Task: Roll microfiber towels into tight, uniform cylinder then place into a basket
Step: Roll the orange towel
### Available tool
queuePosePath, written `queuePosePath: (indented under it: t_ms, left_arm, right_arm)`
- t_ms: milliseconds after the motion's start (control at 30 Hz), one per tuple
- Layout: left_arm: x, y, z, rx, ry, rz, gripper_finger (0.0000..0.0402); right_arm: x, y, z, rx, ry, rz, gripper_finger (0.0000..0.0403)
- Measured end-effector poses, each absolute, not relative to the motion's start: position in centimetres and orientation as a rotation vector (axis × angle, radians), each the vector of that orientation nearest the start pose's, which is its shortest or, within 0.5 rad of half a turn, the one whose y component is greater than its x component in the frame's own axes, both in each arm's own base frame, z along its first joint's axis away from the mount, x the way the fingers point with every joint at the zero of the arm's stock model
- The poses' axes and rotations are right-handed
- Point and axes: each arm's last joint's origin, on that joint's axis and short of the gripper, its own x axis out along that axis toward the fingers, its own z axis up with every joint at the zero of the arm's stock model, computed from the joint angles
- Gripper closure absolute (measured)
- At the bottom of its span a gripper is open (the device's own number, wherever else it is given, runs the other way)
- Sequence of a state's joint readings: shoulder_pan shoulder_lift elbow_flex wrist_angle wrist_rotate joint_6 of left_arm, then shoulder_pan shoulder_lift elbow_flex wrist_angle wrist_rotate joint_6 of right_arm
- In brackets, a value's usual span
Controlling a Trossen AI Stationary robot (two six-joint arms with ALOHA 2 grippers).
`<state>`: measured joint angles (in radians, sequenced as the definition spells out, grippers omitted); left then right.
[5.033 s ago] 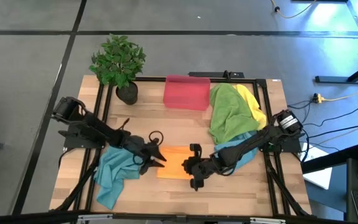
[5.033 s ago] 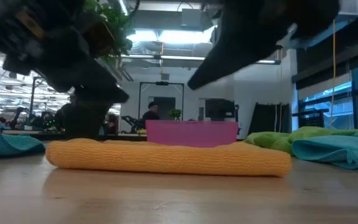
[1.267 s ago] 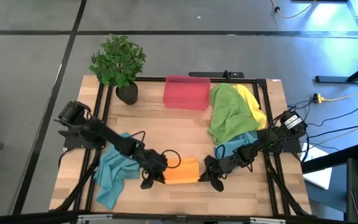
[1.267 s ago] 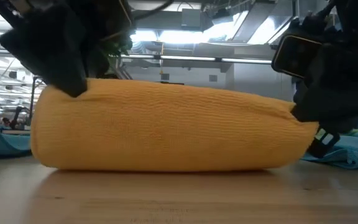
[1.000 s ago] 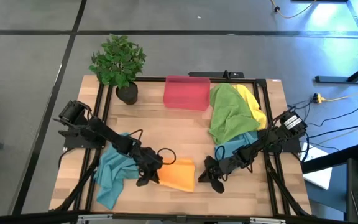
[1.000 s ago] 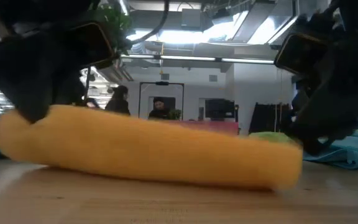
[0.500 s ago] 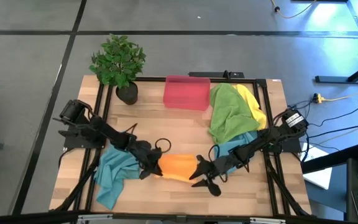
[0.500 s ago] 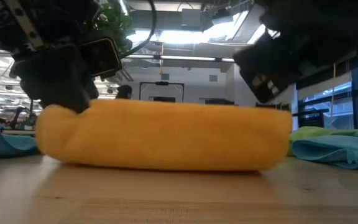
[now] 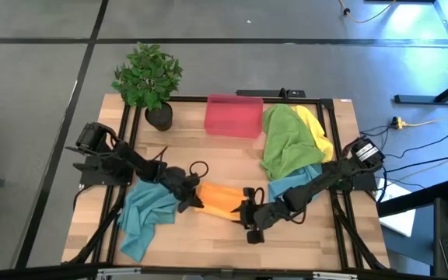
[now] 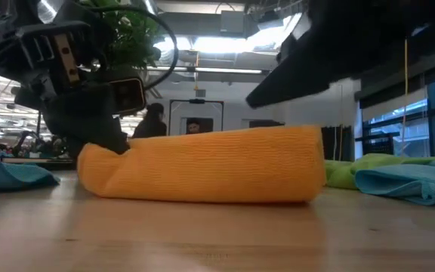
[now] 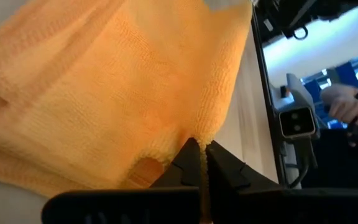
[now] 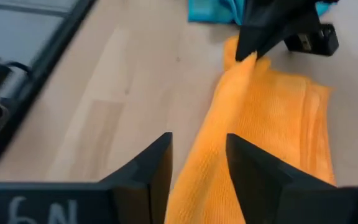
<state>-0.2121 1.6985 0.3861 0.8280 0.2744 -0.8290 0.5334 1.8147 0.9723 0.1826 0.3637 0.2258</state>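
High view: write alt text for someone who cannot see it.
Two dark arms meet at a folded orange microfiber towel near the wooden table's front; the left gripper pinches one end. Behind sit a red-pink plastic basket and green towel.

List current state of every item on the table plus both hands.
Orange towel: folded, not yet rolled, lying on the table, not in the basket.
Left hand: shut, pinching one end of the orange towel.
Right hand: open, fingers either side of the folded towel's other end.
Basket: upright at the back edge, no towel visible in it.
Green towel: unrolled, heaped.
Yellow towel: unrolled, under the green one.
Teal towels: unrolled, crumpled.
Plant: upright.
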Motion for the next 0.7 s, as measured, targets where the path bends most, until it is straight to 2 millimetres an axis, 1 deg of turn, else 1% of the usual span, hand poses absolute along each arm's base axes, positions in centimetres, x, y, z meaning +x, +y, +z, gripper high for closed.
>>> queuePosePath:
  t_ms: [100, 200, 300, 367, 500, 700]
  left_arm:
    - [25.3, -5.9, 10.0, -0.835, 0.656, -0.233, 0.0401]
    - [25.3, -5.7, 10.0, -0.852, 0.66, -0.235, 0.0401]
    - [25.3, -5.6, 10.0, -0.859, 0.661, -0.234, 0.0401]
    - [25.3, -5.6, 10.0, -0.86, 0.661, -0.233, 0.0401]
    - [25.3, -5.6, 10.0, -0.86, 0.661, -0.233, 0.0401]
    - [25.4, -5.6, 10.0, -0.856, 0.664, -0.234, 0.0401]
  right_arm:
    - [32.7, 18.1, 16.1, -0.089, 0.588, 0.106, 0.0289]
    - [33.5, 18.7, 16.4, -0.11, 0.575, 0.158, 0.0323]
    - [34.4, 18.9, 16.0, -0.125, 0.588, 0.194, 0.0355]
    - [35.0, 18.5, 15.4, -0.12, 0.607, 0.187, 0.0371]
    - [35.9, 17.2, 13.9, -0.071, 0.661, 0.136, 0.0385]
    - [36.5, 15.4, 13.7, -0.04, 0.668, 0.025, 0.0383]
